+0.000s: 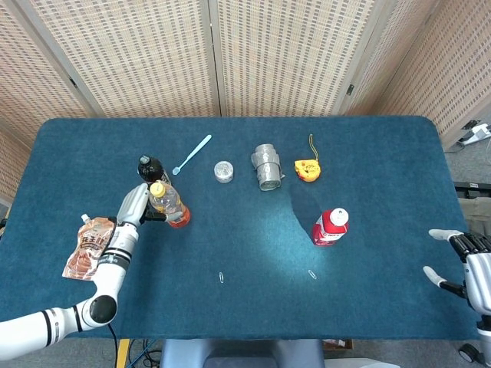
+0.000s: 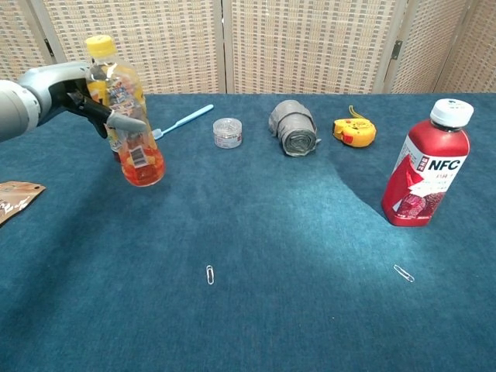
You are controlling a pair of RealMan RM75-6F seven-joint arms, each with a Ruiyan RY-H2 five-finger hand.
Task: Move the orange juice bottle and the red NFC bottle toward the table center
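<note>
My left hand (image 1: 135, 205) (image 2: 77, 97) grips the orange juice bottle (image 1: 169, 205) (image 2: 127, 116), a clear bottle with a yellow cap and orange liquid, held tilted left of the table's middle. The red NFC bottle (image 1: 331, 226) (image 2: 425, 167) with a white cap stands upright on the right side of the blue table (image 1: 245, 299). My right hand (image 1: 465, 261) hovers open at the table's far right edge, well apart from the NFC bottle; the chest view does not show it.
A dark bottle (image 1: 149, 167) stands just behind the juice bottle. A blue toothbrush (image 1: 192, 154), small clear jar (image 1: 223, 171), grey tape roll (image 1: 267, 166) and yellow tape measure (image 1: 307, 169) line the back. A snack pouch (image 1: 84, 247) lies left; two paper clips (image 1: 221, 277) (image 1: 311, 274) lie near the front.
</note>
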